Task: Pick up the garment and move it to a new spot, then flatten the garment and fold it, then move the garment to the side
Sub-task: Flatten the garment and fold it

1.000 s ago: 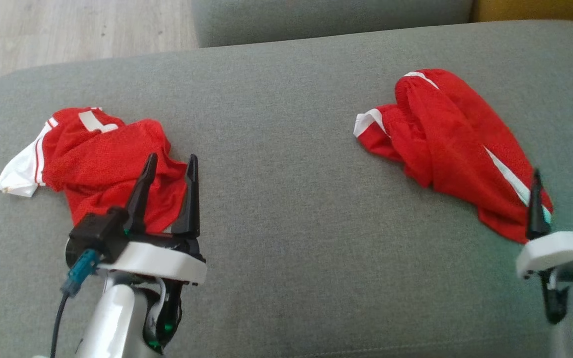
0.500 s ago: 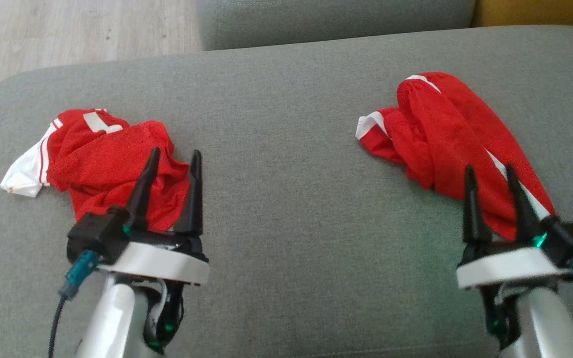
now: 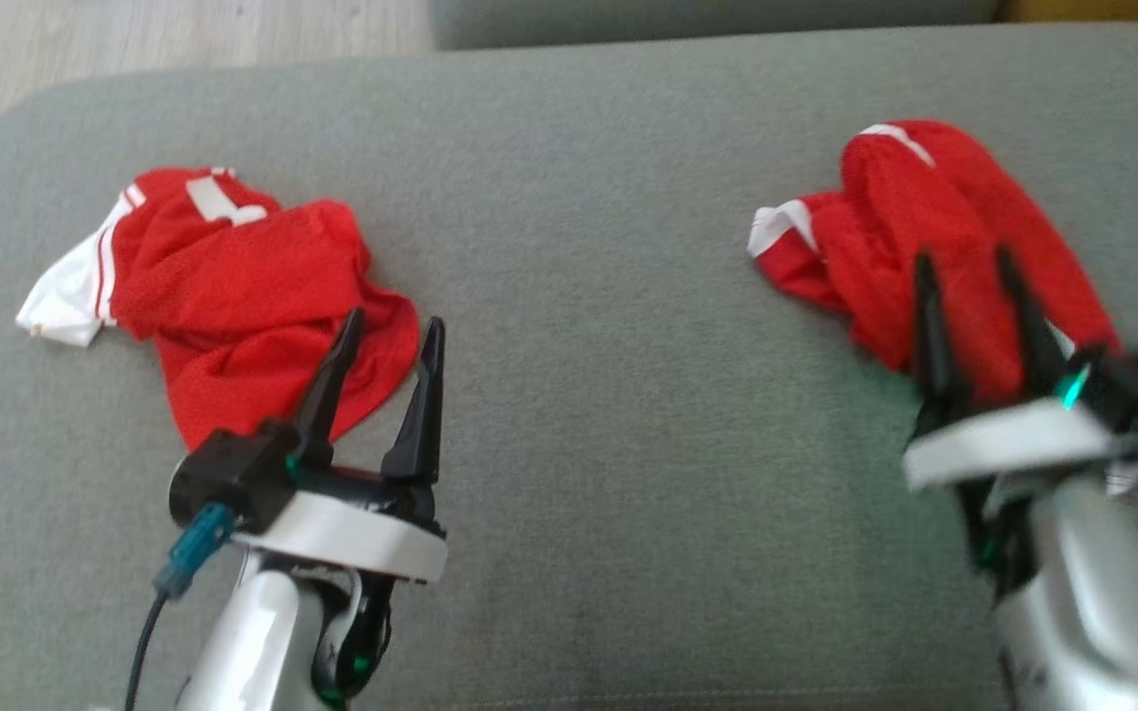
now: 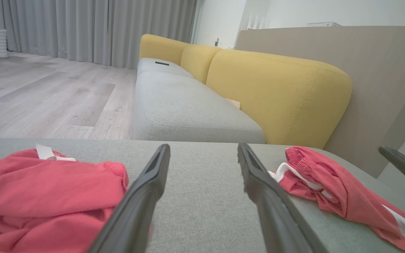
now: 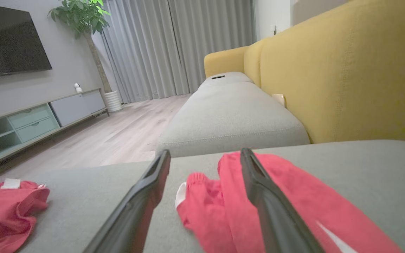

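Observation:
Two crumpled red garments lie on the grey cushion [image 3: 589, 296]. The left garment [image 3: 233, 286] is red mesh with a white sleeve; it shows too in the left wrist view [image 4: 47, 186] and the right wrist view [image 5: 5, 207]. The right garment [image 3: 964, 197] has white stripes [image 4: 329, 186] [image 5: 294, 196]. My left gripper [image 3: 395, 318] [image 4: 203, 147] is open, its tips over the left garment's near right edge, holding nothing. My right gripper [image 3: 962, 257] [image 5: 206, 151] is open above the right garment's near part, with nothing between its fingers.
Beyond the cushion's far edge sits another grey seat [image 4: 188, 109] with a yellow backrest [image 4: 280, 91] to its right. Wood floor [image 4: 47, 95] lies past the cushion's far left. Bare grey cushion stretches between the two garments. My right gripper's finger [image 4: 403, 165] shows in the left wrist view.
The right arm came in from the right edge and now hangs over the right garment. The head camera shifted, sliding the whole picture rightward. The left gripper kept its place by the left garment.

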### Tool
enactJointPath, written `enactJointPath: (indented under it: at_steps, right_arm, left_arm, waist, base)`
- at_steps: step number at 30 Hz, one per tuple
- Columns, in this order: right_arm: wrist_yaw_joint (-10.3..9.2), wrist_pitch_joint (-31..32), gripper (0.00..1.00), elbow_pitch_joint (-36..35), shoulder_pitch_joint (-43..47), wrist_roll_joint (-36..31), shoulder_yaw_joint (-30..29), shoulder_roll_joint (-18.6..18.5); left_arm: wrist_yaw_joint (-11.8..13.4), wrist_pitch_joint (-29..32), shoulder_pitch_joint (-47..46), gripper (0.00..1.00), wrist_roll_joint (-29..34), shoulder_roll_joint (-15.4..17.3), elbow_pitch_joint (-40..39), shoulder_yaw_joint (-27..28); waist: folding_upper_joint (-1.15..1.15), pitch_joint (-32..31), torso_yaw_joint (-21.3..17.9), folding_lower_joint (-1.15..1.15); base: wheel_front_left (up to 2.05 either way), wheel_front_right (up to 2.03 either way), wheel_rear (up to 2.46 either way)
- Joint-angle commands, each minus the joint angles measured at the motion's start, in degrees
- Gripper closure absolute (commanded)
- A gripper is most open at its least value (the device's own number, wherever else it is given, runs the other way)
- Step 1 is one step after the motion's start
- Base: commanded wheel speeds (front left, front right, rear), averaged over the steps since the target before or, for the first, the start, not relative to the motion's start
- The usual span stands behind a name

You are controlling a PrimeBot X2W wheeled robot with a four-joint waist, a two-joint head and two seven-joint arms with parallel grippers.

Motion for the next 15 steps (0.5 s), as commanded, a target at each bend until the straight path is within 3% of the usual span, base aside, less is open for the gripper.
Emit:
enactJointPath:
  at_steps: [1, 15]
  right_arm:
    - [-0.05, 0.76, 0.00, -1.36, -4.02, -0.26, 0.59, -1.33]
    - [-0.05, 20.18, 0.00, 16.37, -23.88, -2.43, -5.67, -10.25]
  left_arm:
    - [-0.01, -0.30, -3.24, 0.00, -0.22, 0.16, -2.03, 1.20]
    - [0.48, -0.30, -5.74, 0.00, -1.52, 0.16, -1.04, -2.38]
  waist:
    - [0.00, 1.35, 1.19, 0.00]
    - [0.00, 6.17, 7.29, 0.00]
  base:
    - [0.00, 0.00, 0.00]
    - [0.00, 0.00, 0.00]
